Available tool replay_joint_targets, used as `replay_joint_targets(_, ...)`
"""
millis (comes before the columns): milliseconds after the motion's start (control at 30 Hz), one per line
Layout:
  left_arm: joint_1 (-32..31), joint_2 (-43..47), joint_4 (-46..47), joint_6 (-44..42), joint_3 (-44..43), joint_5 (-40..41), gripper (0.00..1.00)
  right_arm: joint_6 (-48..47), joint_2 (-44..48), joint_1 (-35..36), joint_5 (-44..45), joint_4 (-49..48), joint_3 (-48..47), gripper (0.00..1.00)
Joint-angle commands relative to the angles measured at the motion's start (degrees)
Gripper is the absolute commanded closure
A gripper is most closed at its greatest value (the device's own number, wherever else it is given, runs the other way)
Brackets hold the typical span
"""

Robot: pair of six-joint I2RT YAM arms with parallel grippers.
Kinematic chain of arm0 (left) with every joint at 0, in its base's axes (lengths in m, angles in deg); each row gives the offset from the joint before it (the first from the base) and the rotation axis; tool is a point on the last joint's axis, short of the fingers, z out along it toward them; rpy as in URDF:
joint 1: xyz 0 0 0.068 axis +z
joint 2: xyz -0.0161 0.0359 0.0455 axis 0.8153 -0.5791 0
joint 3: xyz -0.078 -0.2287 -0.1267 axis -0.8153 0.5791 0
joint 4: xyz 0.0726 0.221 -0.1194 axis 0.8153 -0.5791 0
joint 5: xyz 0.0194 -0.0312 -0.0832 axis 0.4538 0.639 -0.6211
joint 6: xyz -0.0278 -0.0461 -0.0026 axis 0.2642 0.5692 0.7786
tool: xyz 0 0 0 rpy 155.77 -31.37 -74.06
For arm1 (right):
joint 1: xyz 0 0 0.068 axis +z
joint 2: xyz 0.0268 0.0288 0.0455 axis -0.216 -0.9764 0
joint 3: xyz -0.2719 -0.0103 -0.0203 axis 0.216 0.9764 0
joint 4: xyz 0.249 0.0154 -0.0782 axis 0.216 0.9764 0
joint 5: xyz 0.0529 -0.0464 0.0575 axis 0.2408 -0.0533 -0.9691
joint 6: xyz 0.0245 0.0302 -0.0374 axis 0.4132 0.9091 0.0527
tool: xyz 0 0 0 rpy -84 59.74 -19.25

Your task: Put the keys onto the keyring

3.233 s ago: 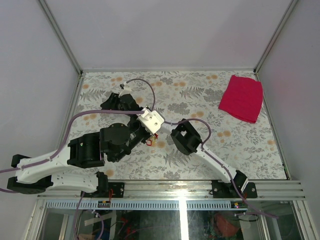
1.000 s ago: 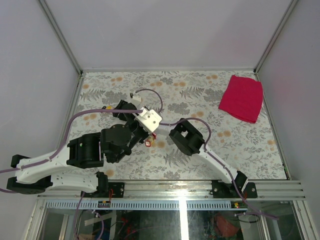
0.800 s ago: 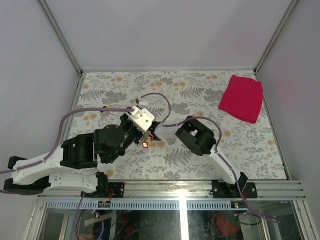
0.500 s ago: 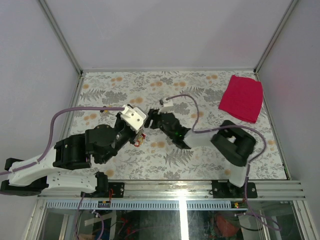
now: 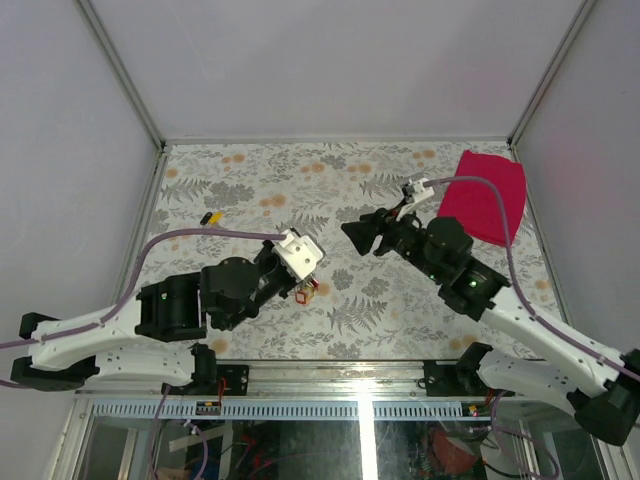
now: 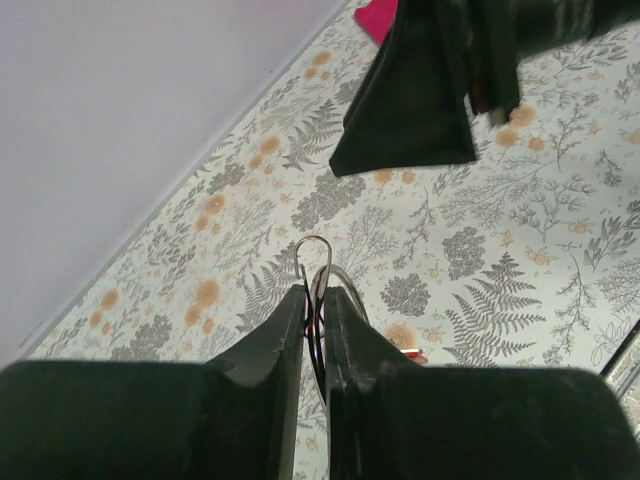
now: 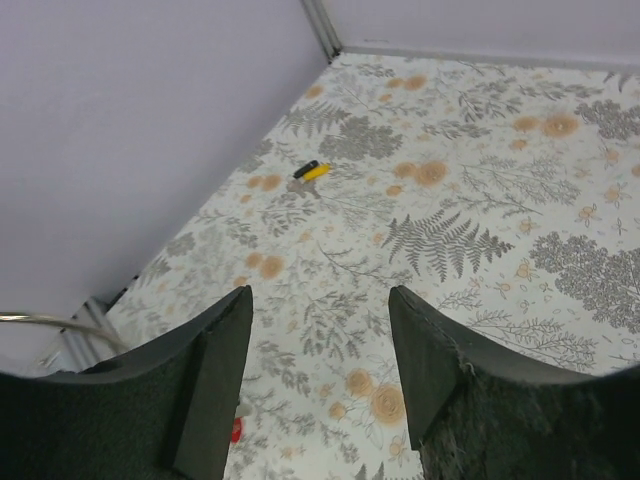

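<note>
My left gripper point(image 5: 304, 281) is shut on the thin silver keyring point(image 6: 315, 246), whose wire loop sticks out past the fingertips in the left wrist view point(image 6: 314, 296). A red-headed key point(image 5: 302, 293) hangs under it well above the table and also shows in the left wrist view point(image 6: 408, 355). My right gripper point(image 5: 353, 232) is open and empty, held above the table a short way right of the left one; its jaws stand wide apart in the right wrist view point(image 7: 320, 300). A yellow key and a black key point(image 5: 211, 216) lie together on the table at the left, also in the right wrist view point(image 7: 310, 171).
A folded red cloth point(image 5: 483, 195) lies at the back right corner. The floral table mat point(image 5: 340, 170) is walled by grey panels at the back and sides. The right arm's dark finger point(image 6: 410, 100) fills the upper part of the left wrist view.
The right arm has drawn away from the left gripper, swung out to the right and now points back with open jaws. The left gripper shifted a little, still holding the ring.
</note>
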Motion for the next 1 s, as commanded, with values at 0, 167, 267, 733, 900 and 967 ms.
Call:
replay_joint_targets(0,0.4,-1.3,10.0,-3.1,0.7,-3.1,1.00,-0.1,6.1,-1.6,-9.1,16.7,-8.2,0.37)
replay_joint_targets(167,0.4,-4.0,11.6,-4.4,0.1,-4.3,1.00,6.4,7.7,-2.2,-19.8,18.5,-12.4,0.38)
replay_joint_targets(267,0.4,-4.7,12.3,-5.0,0.2,-4.8,1.00,10.0,7.4,-2.1,-24.8,16.7,-12.6,0.40)
replay_joint_targets(733,0.4,-6.1,12.6,-4.9,0.0,-7.0,1.00,13.7,7.5,-2.1,-27.1,11.6,-10.8,0.51)
replay_joint_targets(900,0.4,-6.4,12.8,-4.9,-0.3,-8.0,1.00,14.5,7.3,-2.1,-27.1,10.4,-10.1,0.60)
replay_joint_targets(967,0.4,-6.3,12.9,-4.9,-0.3,-8.3,1.00,15.0,7.1,-2.1,-27.0,10.0,-9.7,0.64)
